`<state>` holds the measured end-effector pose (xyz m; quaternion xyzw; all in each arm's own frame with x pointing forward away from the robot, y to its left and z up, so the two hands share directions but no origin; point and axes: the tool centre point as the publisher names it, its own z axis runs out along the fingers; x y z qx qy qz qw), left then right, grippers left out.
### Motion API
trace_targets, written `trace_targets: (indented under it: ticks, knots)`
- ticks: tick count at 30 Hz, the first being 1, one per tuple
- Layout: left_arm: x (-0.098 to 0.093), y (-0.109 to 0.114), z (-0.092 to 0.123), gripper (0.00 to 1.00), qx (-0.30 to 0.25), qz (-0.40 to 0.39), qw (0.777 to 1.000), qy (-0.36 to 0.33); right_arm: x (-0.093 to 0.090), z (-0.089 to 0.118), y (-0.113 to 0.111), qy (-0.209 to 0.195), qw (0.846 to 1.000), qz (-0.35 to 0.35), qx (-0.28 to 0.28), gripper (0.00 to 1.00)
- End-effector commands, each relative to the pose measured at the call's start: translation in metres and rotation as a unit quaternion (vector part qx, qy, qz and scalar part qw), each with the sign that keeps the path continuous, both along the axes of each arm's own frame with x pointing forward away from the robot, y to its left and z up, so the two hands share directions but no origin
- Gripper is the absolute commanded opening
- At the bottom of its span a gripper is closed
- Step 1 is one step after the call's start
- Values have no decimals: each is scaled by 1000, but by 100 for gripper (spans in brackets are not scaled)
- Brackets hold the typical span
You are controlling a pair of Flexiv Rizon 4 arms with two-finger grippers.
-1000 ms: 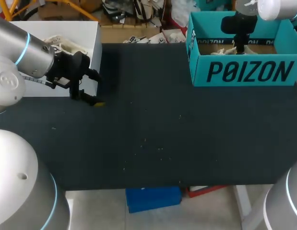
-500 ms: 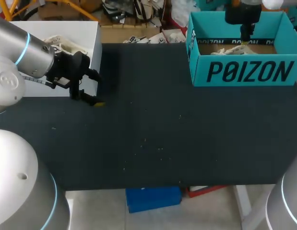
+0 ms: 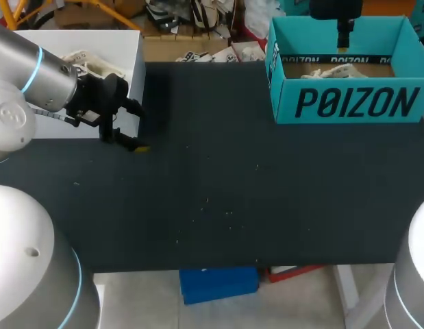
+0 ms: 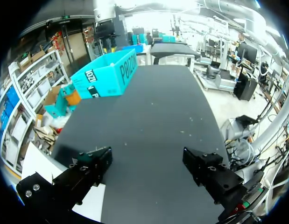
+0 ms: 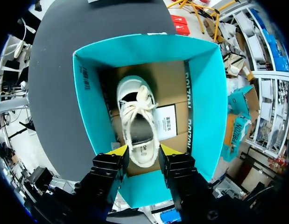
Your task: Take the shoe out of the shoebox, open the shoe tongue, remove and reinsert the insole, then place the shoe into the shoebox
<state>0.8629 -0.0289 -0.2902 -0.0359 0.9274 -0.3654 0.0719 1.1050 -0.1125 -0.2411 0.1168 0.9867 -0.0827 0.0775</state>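
Observation:
A white lace-up shoe [image 5: 137, 126] lies flat on the floor of the teal shoebox [image 5: 83, 116], free of any grip. My right gripper [image 5: 143, 150] hangs straight above it, open, clear of the shoe's near end, with nothing between its fingers. From the head view the shoebox [image 3: 348, 103] stands at the table's back right, the shoe [image 3: 328, 70] just shows over its wall, and the right gripper [image 3: 343, 42] is above the rim. My left gripper [image 3: 133, 142] is wide open and empty at the table's left. The left wrist view has that gripper [image 4: 146, 163] above bare mat, the shoebox [image 4: 104, 74] far ahead.
A white box [image 3: 75, 41] stands at the back left beside my left gripper, with a pale shoe-like item [image 3: 95, 65] in it. Its corner [image 4: 41, 163] shows by the left finger. The black table mat [image 3: 218, 178] spreads between the two boxes.
My right gripper has risen out of the shoebox, from low inside it to above the rim. The shoe stayed in the box. The left arm has kept still.

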Motion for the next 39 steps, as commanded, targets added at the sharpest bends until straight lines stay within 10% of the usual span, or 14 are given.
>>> trace_targets:
  ticks: [1,7,9,12,27,39]
  knots:
    - [-1,-1,0,100,3,1,1000,0,-53,42,31,-51,998,-14,-14,42]
    - [-1,-1,0,100,3,1,1000,0,-91,64,73,-88,995,-39,8,49]
    - [-1,-1,0,100,3,1,1000,0,-103,70,87,-98,994,-39,20,84]
    - [-1,-1,0,100,3,1,1000,0,-122,76,107,-107,993,-29,36,99]
    - [-1,-1,0,100,3,1,1000,0,-248,62,165,-82,990,16,117,100]
    - [-1,-1,0,100,3,1,1000,0,-280,15,180,-25,990,55,126,100]
